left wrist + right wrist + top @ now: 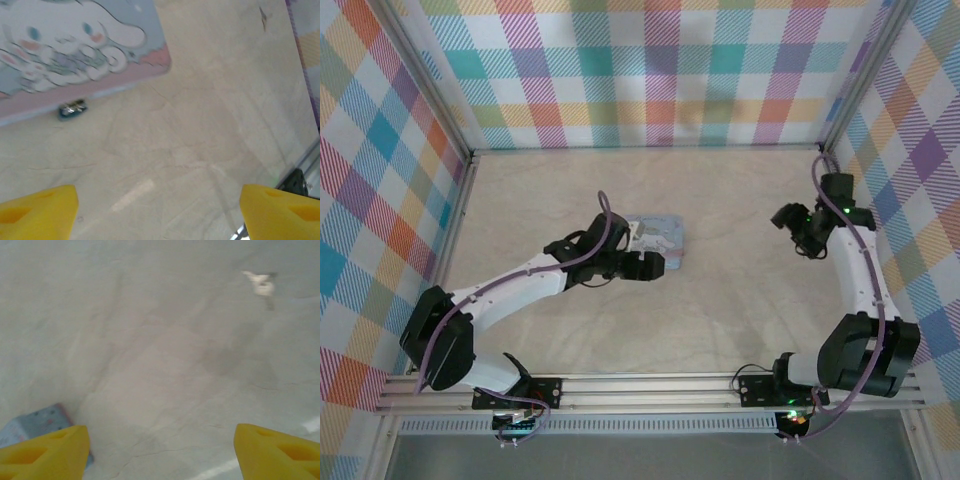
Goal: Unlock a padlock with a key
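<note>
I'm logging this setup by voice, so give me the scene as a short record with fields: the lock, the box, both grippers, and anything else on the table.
lock: tiny dark bluish-metal padlock, at the front side of the box, low by the table surface
box: pale-blue cartoon tin box, lying flat on the beige table
left gripper: open, empty, above the table near the padlock, not touching it
right gripper: open, empty, over the table
other: small pale object on the table, too blurred to identify
lock state: cannot tell

walls [660, 70]: covered in pastel plaid, three sides | tabletop [740, 200]: pale beige, faintly veined | frame [650, 385]: silver metal rail, set along near edge | light: soft, evenly spread
</note>
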Available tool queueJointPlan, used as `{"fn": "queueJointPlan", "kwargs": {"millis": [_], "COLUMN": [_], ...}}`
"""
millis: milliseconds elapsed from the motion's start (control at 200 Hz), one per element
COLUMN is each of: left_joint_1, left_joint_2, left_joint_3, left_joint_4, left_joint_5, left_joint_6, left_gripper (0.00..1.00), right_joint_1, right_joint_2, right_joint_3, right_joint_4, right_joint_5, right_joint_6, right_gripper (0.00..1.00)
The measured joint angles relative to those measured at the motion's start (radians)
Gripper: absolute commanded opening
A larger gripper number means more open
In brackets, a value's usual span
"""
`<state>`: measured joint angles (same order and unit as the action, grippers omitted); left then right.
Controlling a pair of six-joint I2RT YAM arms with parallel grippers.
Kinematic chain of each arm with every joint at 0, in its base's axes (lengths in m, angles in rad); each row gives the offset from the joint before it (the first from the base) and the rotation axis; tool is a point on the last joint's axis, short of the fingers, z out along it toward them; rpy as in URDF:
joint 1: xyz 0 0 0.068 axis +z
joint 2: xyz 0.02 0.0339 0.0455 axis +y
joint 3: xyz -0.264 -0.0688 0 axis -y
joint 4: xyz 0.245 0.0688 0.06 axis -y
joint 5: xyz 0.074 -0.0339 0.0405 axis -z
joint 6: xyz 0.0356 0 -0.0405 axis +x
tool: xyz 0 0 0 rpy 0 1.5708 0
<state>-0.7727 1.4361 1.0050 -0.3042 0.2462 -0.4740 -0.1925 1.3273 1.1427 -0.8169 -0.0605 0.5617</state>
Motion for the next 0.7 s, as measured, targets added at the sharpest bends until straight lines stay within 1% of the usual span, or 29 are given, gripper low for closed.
{"fn": "queueJointPlan", "kwargs": {"millis": [135,255,360,515,635,700], "left_joint_1": [-0.032,-0.044,-0.051,-0.059,-0.065,-0.071], "left_joint_2": [0.052,0.094,0.100,0.100,0.097,0.091], "left_joint_3": [0.004,0.019,0.032,0.043,0.043,0.043], "left_joint_4": [0.003,0.002,0.003,0.002,-0.007,-0.008], "left_joint_5": [0.014,0.030,0.041,0.043,0.035,0.026], "left_joint_6": [0.019,0.030,0.033,0.039,0.038,0.037], "left_gripper": [0.84,0.83,0.83,0.84,0.84,0.84], "right_joint_1": [-0.069,-0.084,-0.089,-0.093,-0.108,-0.118], "right_joint_2": [0.043,0.138,0.238,0.381,0.430,0.442], "right_joint_3": [-0.005,-0.011,-0.010,0.022,0.055,0.078], "right_joint_4": [-0.011,0.026,0.066,0.097,0.113,0.117], "right_joint_5": [0.035,0.064,0.084,0.113,0.136,0.145], "right_joint_6": [-0.002,0.003,0.006,0.005,-0.002,-0.004], "right_gripper": [0.67,0.63,0.60,0.60,0.65,0.65]}}
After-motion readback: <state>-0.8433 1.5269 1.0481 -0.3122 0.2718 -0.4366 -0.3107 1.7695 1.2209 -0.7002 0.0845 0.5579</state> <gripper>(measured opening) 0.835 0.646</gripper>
